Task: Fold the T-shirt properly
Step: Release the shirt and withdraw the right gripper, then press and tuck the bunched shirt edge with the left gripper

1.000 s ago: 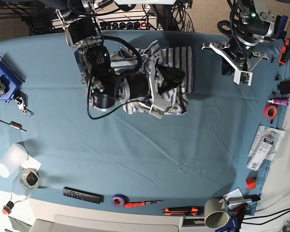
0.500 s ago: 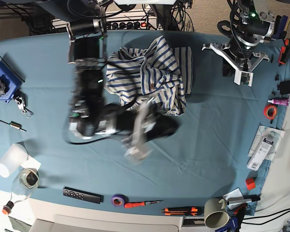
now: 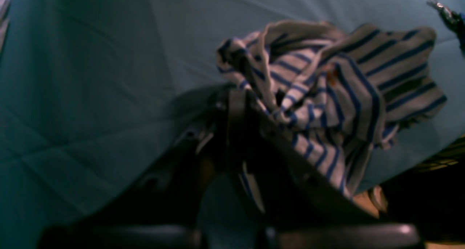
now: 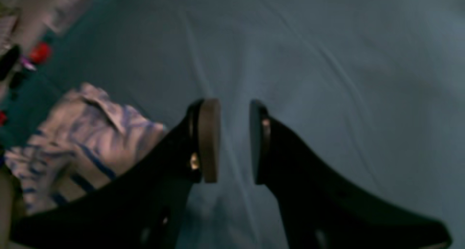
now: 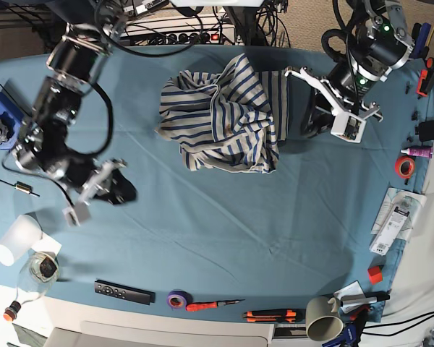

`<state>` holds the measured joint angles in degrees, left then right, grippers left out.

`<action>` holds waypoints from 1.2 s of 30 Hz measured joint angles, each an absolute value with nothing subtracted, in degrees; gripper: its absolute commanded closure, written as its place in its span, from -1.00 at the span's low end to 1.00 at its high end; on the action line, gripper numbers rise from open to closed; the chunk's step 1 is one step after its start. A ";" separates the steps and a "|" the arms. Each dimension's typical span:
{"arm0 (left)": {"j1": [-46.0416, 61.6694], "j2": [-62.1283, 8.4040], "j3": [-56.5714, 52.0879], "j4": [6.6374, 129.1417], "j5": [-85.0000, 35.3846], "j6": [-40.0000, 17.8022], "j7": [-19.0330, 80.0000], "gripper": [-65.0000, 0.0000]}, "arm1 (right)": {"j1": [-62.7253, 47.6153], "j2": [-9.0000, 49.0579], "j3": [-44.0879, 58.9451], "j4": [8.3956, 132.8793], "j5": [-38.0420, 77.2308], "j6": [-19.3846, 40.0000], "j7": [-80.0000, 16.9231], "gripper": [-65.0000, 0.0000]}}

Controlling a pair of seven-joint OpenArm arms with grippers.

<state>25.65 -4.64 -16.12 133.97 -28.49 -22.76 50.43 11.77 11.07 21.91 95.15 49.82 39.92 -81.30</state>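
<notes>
The T-shirt (image 5: 220, 116), white with thin blue stripes, lies crumpled in a heap at the back middle of the teal cloth (image 5: 275, 217). My right gripper (image 5: 119, 189) hovers over bare cloth well to the front left of it. In the right wrist view this gripper (image 4: 234, 140) is open, with nothing between its pads (image 4: 210, 140), and the T-shirt (image 4: 83, 140) is off to the left. My left gripper (image 5: 315, 119) sits just right of the heap's edge, apart from it. In the left wrist view its dark fingers (image 3: 236, 125) are shut, with the T-shirt (image 3: 327, 89) bunched just beyond them.
A blue fixture (image 5: 7, 123), an allen key (image 5: 18, 188), a white cup (image 5: 14, 240) and a glass jar (image 5: 37, 271) line the left edge. A remote (image 5: 123, 292), purple tape (image 5: 177, 299), a screwdriver (image 5: 213, 305) and a mug (image 5: 322, 318) lie along the front. An orange tape roll (image 5: 404, 167) sits at the right.
My right arm has let go of the shirt and swung away to the front left. The shirt stays crumpled. My left arm has moved up and in beside the shirt's right edge.
</notes>
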 measured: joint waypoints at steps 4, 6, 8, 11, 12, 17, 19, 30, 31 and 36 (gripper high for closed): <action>24.10 -4.67 -11.38 133.97 -28.16 -22.76 50.26 1.00 | 8.29 13.80 25.71 95.11 50.00 39.62 -81.19 0.54; 23.24 -4.64 -7.66 133.97 -27.38 -22.83 50.06 1.00 | 6.48 14.79 27.40 95.09 49.89 38.96 -81.17 0.54; 21.98 -4.64 -3.55 133.97 -23.70 -22.85 49.54 1.00 | 4.71 15.57 28.58 95.09 50.06 38.85 -81.21 0.54; 19.92 -4.82 2.20 133.97 -19.44 -22.83 48.77 1.00 | 2.31 16.84 29.78 95.09 50.59 38.54 -81.14 0.54; 19.11 -4.78 3.86 133.47 -18.63 -22.85 47.97 1.00 | 1.65 17.30 30.17 95.09 50.63 38.28 -81.21 0.54; 14.52 -4.82 9.10 125.93 -16.56 -20.67 48.14 1.00 | -0.27 18.55 31.48 95.09 50.63 37.52 -81.21 0.54; 12.51 -5.10 10.66 123.11 -16.86 -20.64 47.92 1.00 | -0.32 18.70 31.94 95.09 50.85 37.54 -81.19 0.54; 3.62 -4.91 12.32 110.91 -16.91 -19.79 47.90 1.00 | -0.32 18.72 32.10 95.09 50.85 37.54 -81.03 0.54; 2.94 -4.91 12.34 110.72 -16.95 -19.81 47.92 1.00 | -0.32 18.72 32.10 95.09 50.85 37.54 -81.03 0.54; -0.23 -4.91 12.32 108.27 -17.04 -19.79 47.27 1.00 | -0.32 18.72 32.10 95.09 50.89 37.54 -81.01 0.54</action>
<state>-0.23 -4.91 12.32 108.27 -17.04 -19.79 47.27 -0.32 18.72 32.10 95.09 50.89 37.54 -81.01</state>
